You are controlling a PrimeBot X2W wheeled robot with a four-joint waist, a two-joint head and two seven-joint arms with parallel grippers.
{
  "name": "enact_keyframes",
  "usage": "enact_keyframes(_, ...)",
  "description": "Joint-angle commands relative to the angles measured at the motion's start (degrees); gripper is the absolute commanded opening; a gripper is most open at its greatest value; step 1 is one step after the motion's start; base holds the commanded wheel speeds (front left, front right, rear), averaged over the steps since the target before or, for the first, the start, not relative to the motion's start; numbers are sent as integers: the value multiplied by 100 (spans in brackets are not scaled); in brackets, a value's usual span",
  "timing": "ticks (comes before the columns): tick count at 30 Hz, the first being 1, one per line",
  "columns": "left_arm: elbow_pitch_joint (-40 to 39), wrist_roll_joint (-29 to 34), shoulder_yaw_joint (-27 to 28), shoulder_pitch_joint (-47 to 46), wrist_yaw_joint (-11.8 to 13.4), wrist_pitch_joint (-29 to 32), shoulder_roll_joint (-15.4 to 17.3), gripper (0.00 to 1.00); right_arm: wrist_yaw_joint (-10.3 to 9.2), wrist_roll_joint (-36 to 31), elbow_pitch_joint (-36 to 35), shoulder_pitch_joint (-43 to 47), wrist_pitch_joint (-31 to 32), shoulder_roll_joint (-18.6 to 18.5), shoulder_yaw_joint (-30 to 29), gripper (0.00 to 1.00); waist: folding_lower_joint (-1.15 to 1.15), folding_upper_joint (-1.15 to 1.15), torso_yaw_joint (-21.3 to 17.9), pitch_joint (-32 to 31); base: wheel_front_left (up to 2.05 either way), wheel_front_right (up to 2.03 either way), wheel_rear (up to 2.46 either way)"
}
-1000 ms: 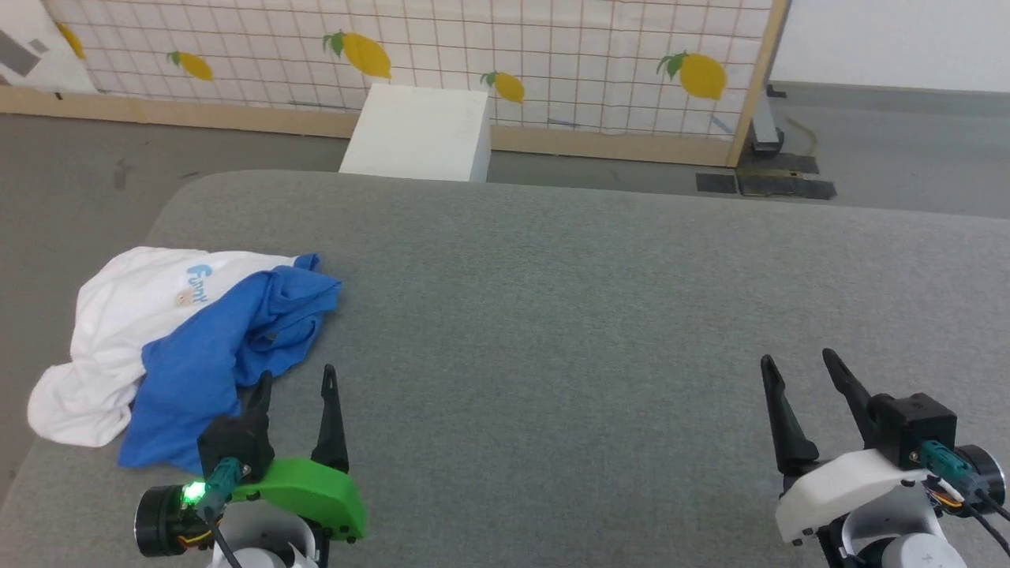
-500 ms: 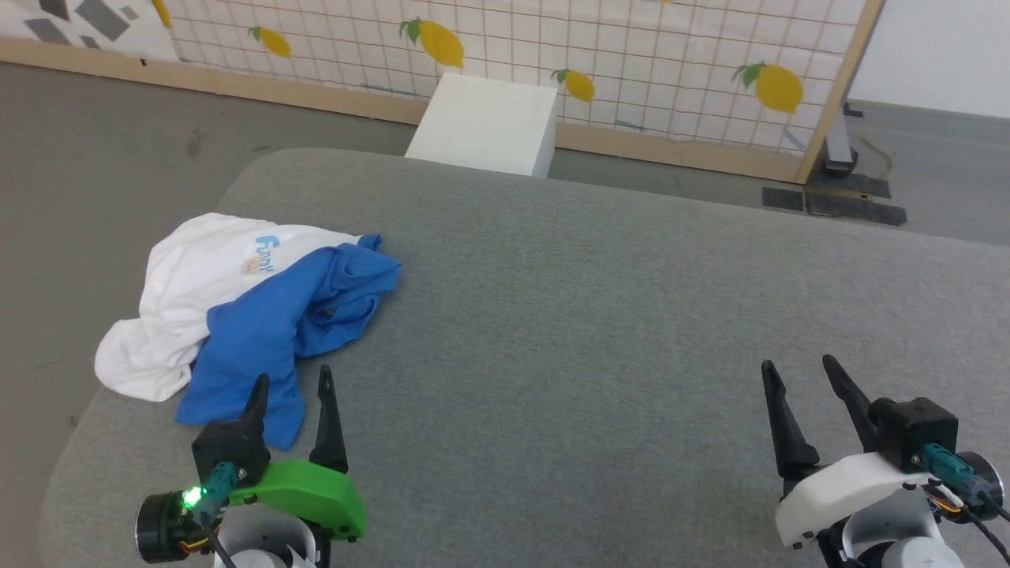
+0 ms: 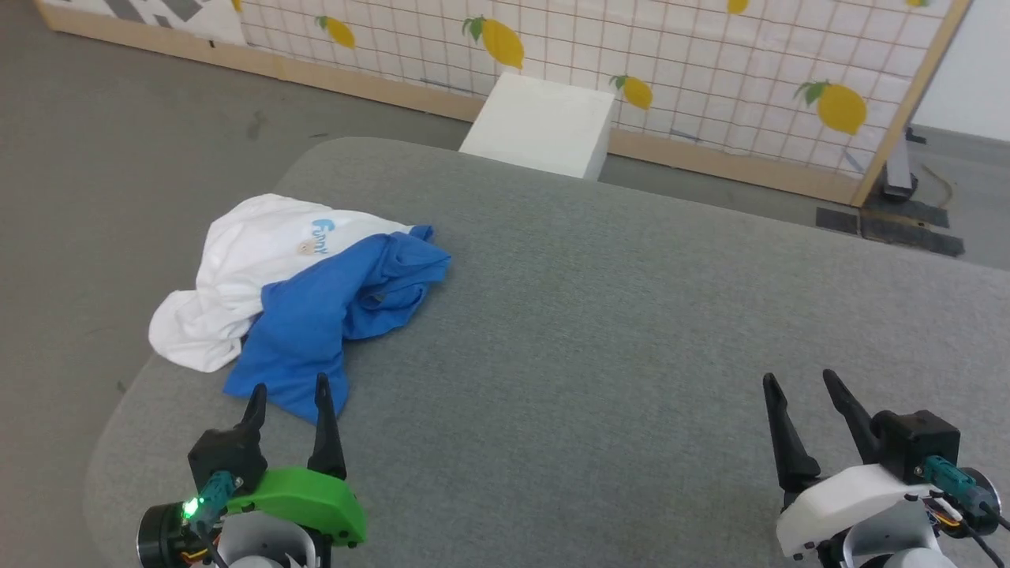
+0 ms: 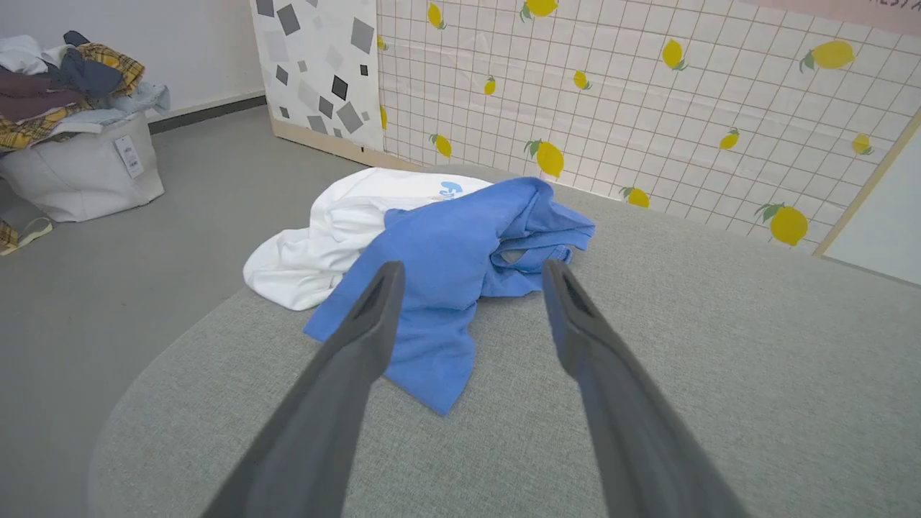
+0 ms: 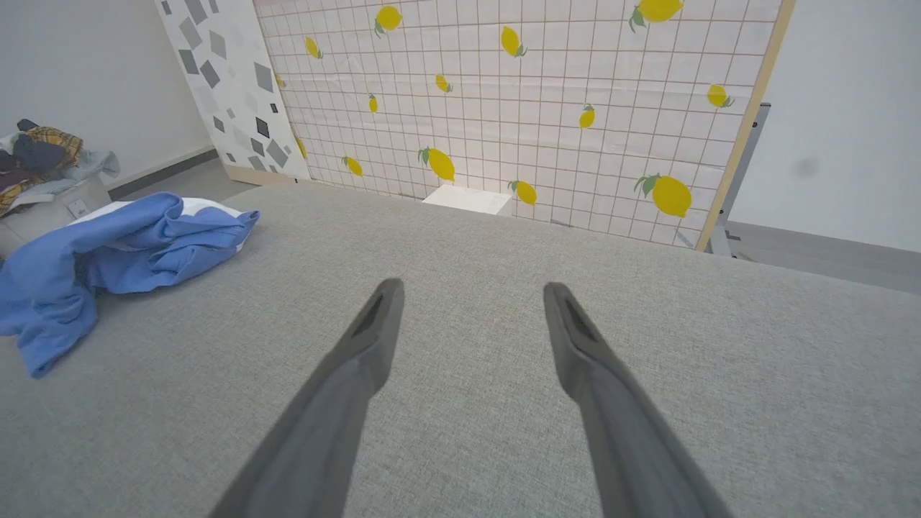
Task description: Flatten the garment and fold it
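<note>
Head view shows the garment [image 3: 308, 300] lying in a messy heap on the grey table [image 3: 600, 331], up at about 10 o'clock in the picture. It is near the table's left edge. One half of the heap is white and the other half is blue. The blue half is scrunched on top, toward the middle of the table. The white half reaches the left edge.

The heap is longer one way. It runs from about 7 o'clock, where a blue flap points down, to about 1 o'clock, where the blue folds bunch up.

The left gripper [image 3: 289, 383] sits at the bottom left. Its two dark fingers are spread apart and hold nothing. The blue flap lies right at 12 o'clock from them, just beyond the tips. In the left wrist view the flap's corner shows between the two fingers. I cannot tell if a tip touches the cloth.

The right gripper [image 3: 798, 376] sits at the bottom right. Its fingers are spread apart too, with nothing in them. From there the shirt lies at about 10 o'clock, well apart, with lots of bare grey table between.

So the left arm is much nearer. I think it should go first and pinch the blue flap straight ahead. The shirt is not flat yet, and no fold is made.
</note>
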Motion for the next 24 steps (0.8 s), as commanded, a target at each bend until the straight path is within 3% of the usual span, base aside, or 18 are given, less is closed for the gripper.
enact_keyframes(1, 29, -53, -31, 64, 60, -52, 53, 100, -5, 48, 38, 67, -41, 2, -19, 100, 0, 0, 81, -18, 0, 0, 0)
enact_keyframes(24, 164, -452, -245, 138, 349, -266, 161, 100, -6, 218, 177, 180, -75, 4, -60, 100, 0, 0, 661, -30, 0, 0, 0)
